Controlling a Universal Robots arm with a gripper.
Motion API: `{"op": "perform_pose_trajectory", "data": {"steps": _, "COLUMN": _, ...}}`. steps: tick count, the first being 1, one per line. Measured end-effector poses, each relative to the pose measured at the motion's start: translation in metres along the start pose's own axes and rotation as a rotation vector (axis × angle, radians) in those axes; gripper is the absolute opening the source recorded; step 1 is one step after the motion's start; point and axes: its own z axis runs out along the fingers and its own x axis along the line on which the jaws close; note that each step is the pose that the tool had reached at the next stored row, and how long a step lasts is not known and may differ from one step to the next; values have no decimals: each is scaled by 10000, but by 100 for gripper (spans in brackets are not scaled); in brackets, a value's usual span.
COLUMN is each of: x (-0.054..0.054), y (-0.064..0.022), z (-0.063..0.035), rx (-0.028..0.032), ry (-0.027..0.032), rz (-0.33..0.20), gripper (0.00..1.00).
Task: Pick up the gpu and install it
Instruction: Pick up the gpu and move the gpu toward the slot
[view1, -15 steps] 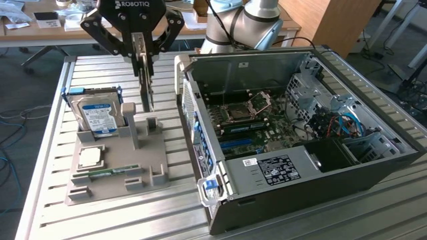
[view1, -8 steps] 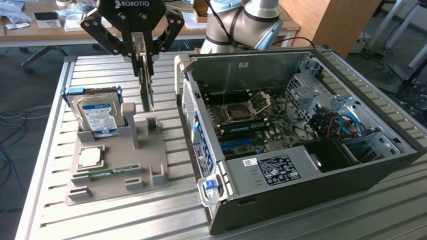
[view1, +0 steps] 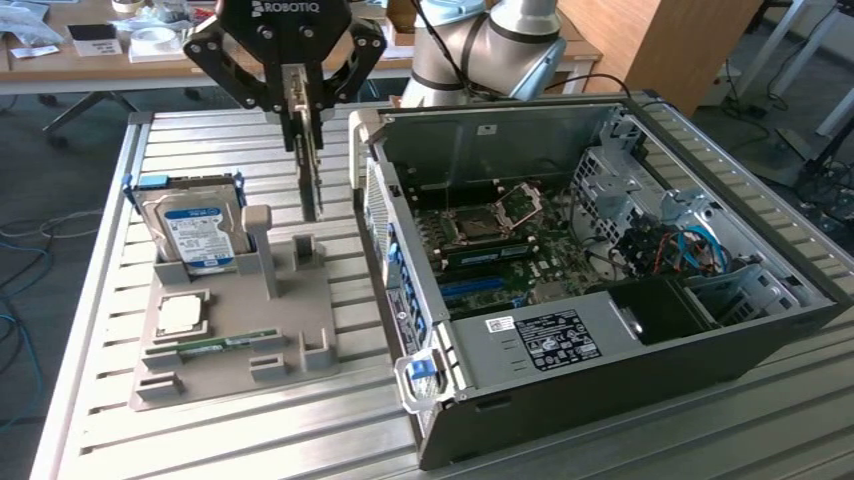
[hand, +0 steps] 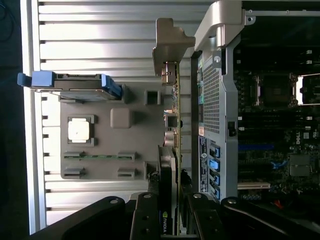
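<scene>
The gpu (view1: 311, 165) hangs edge-on as a thin dark card, with my gripper (view1: 304, 100) shut on its upper part. Its lower end is well above the level of the grey fixture (view1: 300, 320), and looks lifted free of it. In the wrist view the gpu (hand: 173, 120) runs away from my gripper (hand: 170, 215), ending in its pale metal bracket (hand: 167, 42). It sits between the fixture and the open computer case (view1: 534, 385), on the exterior view's right. The motherboard (view1: 514, 250) lies exposed inside the case.
On the fixture stand a silver hard drive (view1: 194, 230) in a blue carrier, a CPU (view1: 180, 315) and a green RAM stick (view1: 227, 345). The case's near wall (hand: 212, 95) is close to the card. Everything rests on a slatted metal table (view1: 200, 440); desks stand behind.
</scene>
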Motion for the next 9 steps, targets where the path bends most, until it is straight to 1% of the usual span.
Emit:
{"op": "perform_pose_trajectory", "data": {"steps": 4, "x": -123, "y": 4, "z": 4, "rx": -3, "ry": -1, "rz": -1, "gripper": 27}}
{"op": "perform_pose_trajectory", "data": {"steps": 9, "x": -306, "y": 11, "z": 8, "rx": -7, "ry": 0, "rz": 0, "gripper": 27}}
